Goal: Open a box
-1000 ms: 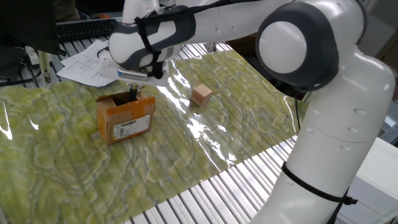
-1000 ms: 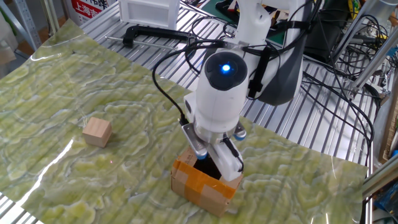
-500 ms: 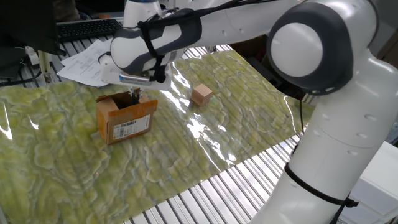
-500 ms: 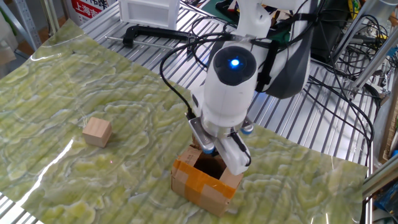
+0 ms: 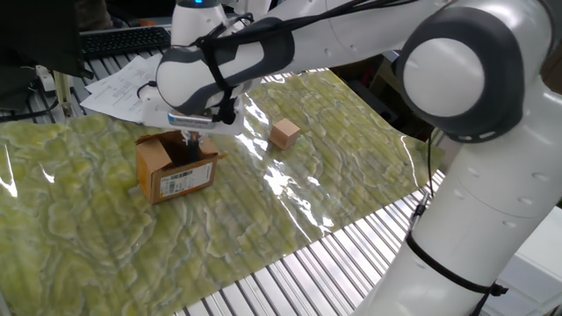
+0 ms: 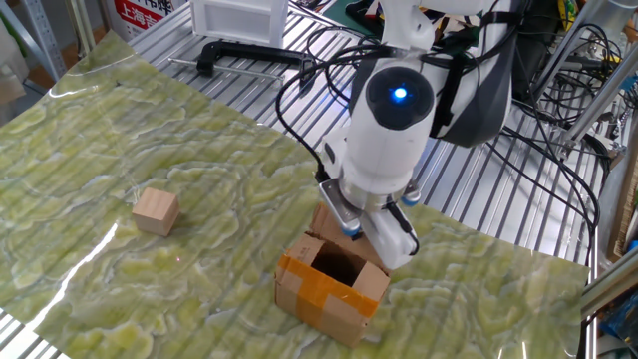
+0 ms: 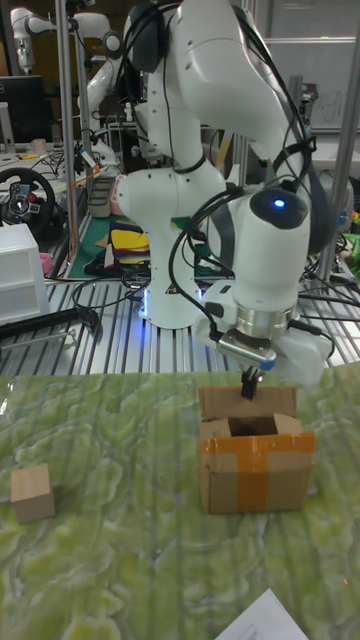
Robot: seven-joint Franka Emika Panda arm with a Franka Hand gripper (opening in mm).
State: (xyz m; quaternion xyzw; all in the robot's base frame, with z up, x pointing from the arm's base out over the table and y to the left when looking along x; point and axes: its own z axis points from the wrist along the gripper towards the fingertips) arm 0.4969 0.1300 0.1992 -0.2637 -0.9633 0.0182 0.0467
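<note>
One fixed view: box (image 5: 176, 168) sits on the green-patterned sheet (image 5: 290, 202) over the counter, white label facing cam. Gripper (image 5: 190, 142) hangs right over the box's top opening, tips at approx rim level. Jaws mostly hidden by the wrist here; can't tell gap. Small tan cube (image 5: 284, 133) well apart, toward far edge, no obstacle. Papers (image 5: 118, 88) behind, off the sheet.

Other fixed view: box (image 6: 332, 287) top is open, dark inside visible, orange tape on near flap. Gripper (image 6: 351, 227) is above the rear rim, by an upright flap on the arm side. Fingers look close together w/ nothing clearly between them, but I can't tell for sure. Cube (image 6: 156, 211) far to one side.

Tall fixed view: box (image 7: 256, 468) directly below gripper (image 7: 249, 385); dark fingertips narrow, just in front of rear flap, which stands upright. Whether they pinch or only touch it: can't tell. Judgement: next move turns on that flap, which lies on the robot-base side of the opening. Flat sheet, plenty of room all round.
</note>
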